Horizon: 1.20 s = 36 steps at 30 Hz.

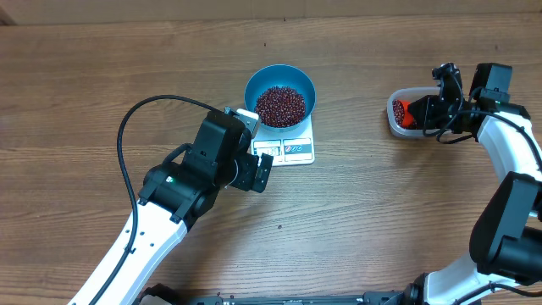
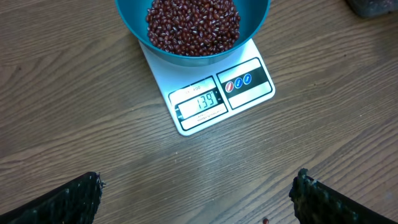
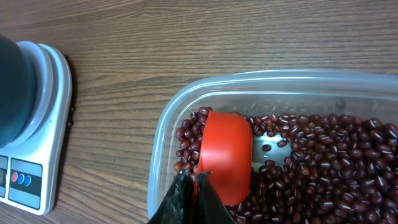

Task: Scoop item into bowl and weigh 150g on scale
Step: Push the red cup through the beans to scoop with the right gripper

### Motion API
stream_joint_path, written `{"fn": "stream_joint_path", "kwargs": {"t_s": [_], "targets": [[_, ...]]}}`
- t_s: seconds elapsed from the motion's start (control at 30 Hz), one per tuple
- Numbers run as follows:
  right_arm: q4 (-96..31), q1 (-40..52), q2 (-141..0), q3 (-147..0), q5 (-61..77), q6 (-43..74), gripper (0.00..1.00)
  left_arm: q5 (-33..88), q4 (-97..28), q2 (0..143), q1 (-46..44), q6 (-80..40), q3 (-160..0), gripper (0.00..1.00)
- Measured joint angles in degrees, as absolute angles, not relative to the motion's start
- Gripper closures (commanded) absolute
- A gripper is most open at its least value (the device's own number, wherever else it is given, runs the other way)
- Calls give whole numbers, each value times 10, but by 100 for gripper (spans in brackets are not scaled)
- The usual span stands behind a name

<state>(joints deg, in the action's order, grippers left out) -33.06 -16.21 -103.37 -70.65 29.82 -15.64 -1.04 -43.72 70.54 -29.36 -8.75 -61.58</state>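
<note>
The blue bowl [image 1: 252,85] stands on the white scale [image 1: 292,152] and holds a heap of red-brown beans [image 1: 280,105]. The left wrist view shows the bowl [image 2: 132,28], the beans [image 2: 193,25] and the scale's display [image 2: 200,102], which reads 139. My left gripper [image 1: 262,172] hovers open just in front of the scale, with only bare wood between its fingers [image 2: 198,186]. At the right, my right gripper [image 1: 421,114] is shut on a red scoop [image 3: 227,155]. The scoop is down among more beans [image 3: 323,162] inside a clear tub [image 3: 161,143].
The clear tub [image 1: 395,125] sits on the table to the right of the scale. A single stray bean [image 2: 265,219] lies on the wood near my left fingers. My left arm's black cable [image 1: 124,135] loops over the table at the left.
</note>
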Motion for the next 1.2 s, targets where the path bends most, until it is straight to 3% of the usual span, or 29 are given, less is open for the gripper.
{"fn": "stream_joint_path", "kwargs": {"t_s": [1.2], "targets": [[-324, -257, -1035, -707, 415, -105, 96, -10, -437, 705, -294, -88, -616, 0]]}}
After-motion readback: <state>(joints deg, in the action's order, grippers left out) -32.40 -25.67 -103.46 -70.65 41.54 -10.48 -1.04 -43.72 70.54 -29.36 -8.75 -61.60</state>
